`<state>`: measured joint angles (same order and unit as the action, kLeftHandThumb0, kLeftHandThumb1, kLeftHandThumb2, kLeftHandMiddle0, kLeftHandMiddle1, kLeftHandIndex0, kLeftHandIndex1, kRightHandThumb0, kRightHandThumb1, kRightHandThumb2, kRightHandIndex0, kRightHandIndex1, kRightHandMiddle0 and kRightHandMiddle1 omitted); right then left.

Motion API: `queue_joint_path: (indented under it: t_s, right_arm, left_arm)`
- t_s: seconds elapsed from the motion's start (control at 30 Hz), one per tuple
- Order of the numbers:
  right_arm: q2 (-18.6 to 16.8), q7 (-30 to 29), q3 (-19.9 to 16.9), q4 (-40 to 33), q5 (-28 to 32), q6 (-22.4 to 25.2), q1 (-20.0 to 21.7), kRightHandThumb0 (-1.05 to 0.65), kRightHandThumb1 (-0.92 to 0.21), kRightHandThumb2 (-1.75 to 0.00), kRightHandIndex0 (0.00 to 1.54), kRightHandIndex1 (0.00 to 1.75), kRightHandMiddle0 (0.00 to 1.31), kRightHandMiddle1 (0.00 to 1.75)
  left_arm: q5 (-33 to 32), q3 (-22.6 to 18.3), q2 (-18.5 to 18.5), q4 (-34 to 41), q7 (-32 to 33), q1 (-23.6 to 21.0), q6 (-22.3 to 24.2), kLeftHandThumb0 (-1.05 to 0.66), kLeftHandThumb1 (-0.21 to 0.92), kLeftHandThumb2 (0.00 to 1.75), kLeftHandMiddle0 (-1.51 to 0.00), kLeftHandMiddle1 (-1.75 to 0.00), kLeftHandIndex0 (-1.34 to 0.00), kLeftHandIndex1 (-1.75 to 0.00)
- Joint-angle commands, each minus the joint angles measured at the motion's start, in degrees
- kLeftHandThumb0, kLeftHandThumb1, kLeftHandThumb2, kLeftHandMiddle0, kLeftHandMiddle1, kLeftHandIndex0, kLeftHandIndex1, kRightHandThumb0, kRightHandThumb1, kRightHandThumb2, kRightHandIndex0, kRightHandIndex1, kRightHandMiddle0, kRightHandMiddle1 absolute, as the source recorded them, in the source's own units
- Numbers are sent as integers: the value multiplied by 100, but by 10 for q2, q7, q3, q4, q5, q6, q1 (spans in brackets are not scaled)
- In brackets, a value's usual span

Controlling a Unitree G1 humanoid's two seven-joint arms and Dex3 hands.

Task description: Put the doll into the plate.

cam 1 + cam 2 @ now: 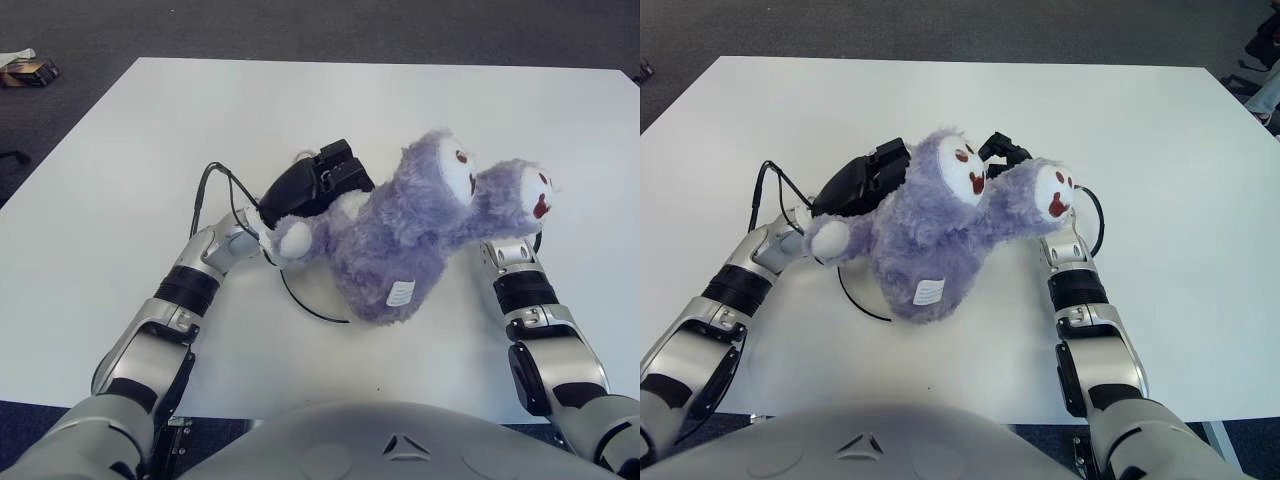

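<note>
Dark carpet surrounded the white tabletop (120,160), which carried little besides the work in hand. Between the two arms sat a purple plush doll (400,250) with two white foot soles, raised up and tilted so its feet pointed toward the robot's right. Beneath it showed only a dark curved arc, the rim of the plate (305,308), most of which the doll's body covered; whether the doll's base already rested in the plate or hung just above it could not be told.

The left hand (315,185) pressed against the doll's left flank, its black fingers curled into the fur beside a pale paw, apparently gripping it so the soft body would not slump. The right hand (1008,150) was mostly hidden behind the two feet, only dark fingers showing above them; it stayed idle on that side, not holding the doll.

Holding with the left hand only probably kept so floppy a toy centred over the plate for lowering.
</note>
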<state>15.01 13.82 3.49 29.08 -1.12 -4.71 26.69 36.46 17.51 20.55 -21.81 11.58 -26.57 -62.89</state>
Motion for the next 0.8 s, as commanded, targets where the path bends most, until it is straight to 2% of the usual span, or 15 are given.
queue_joint_path:
  t_s: [0.0,0.1,0.3,0.5,0.77]
  right_arm:
    - [-3,6,11,24,-14,41,-39,-38,-72,-80,108,175,31,175]
    - [-2,1,13,25,-20,39,-38,-38,-72,-80,107,175,32,175]
    - [0,4,16,24,-18,40,-37,-38,-71,-81,108,175,32,175]
    - [1,8,17,9,-15,44,-44,-38,-72,-80,107,175,31,175]
    - [-2,17,11,5,-4,51,-46,-38,-73,-79,106,175,31,175]
  left_arm:
    - [1,-6,9,6,-7,-3,-8,-93,92,82,-26,-113,-8,-134]
    - [3,-4,13,1,-11,-7,-17,-95,92,86,-22,-98,-3,-128]
    - [4,-4,14,-18,-11,-17,-44,-97,92,89,-18,-83,0,-117]
    - [-16,3,17,-53,-20,-32,-85,-98,92,87,-19,-79,0,-113]
    - [-47,10,24,-78,-51,-44,-115,-97,92,87,-28,-84,0,-118]
